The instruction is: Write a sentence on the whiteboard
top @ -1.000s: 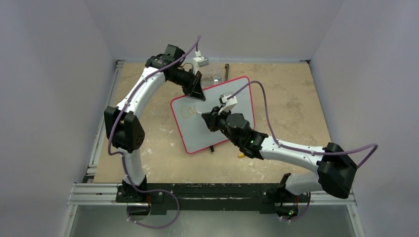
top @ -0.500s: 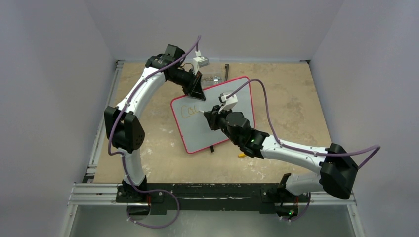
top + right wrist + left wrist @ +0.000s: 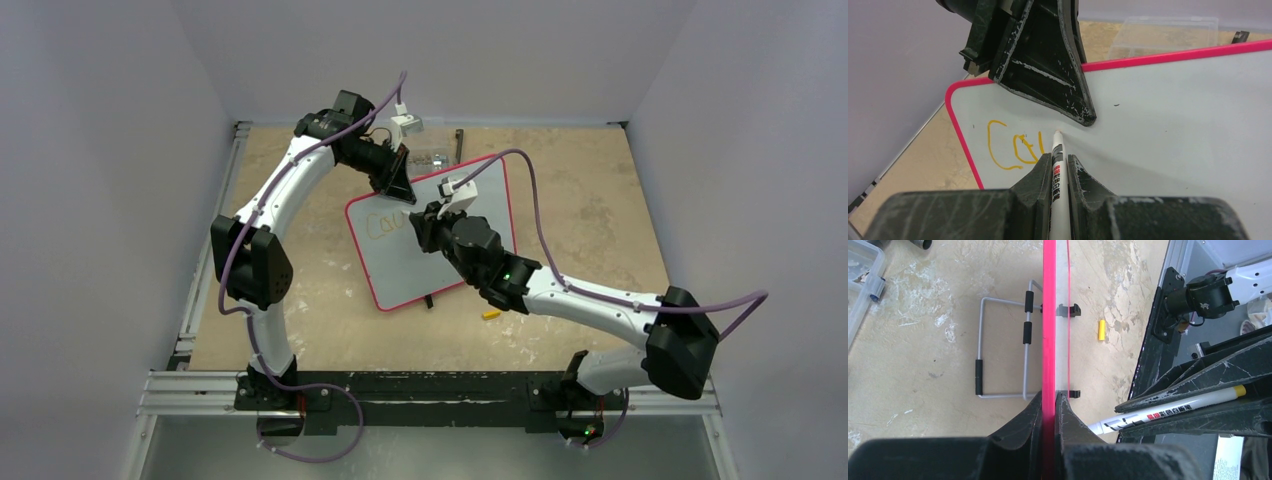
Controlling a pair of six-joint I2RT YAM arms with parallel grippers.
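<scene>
**A:** Entry one, left side of the bench?
**B:** Left fingers. They are narrow, pinching the red rim of the whiteboard on its far edge, left of the middle. The left wrist camera sees the board edge-on only, so its face does not show there.

**A:** Behind the board?
**B:** One grey wire stand with black sleeves, against the board's back. Two small black clips are on the rim. Whether the stand bears the board cannot be told.

**A:** Entry two, the sentence?
**B:** Orange-yellow lettering in the upper left corner of the board face, just inside the rim. A large "C" and a small round letter can be read. A further stroke is partly hidden by the pen, and from above the letters are too small to read surely.

**A:** Entry three?
**B:** Right fingers, closed on a white marker. Its tip is at the board, just right of the last stroke and just under the tip of the left fingers. Its print is too blurred to read, and its rear end is cut off by the frame.

**A:** Right of that?
**B:** One clear plastic box beyond the board's far edge, partly hidden by the rim. One small yellow cap lies on the bench near the board's near-right corner, apart from it.
</scene>
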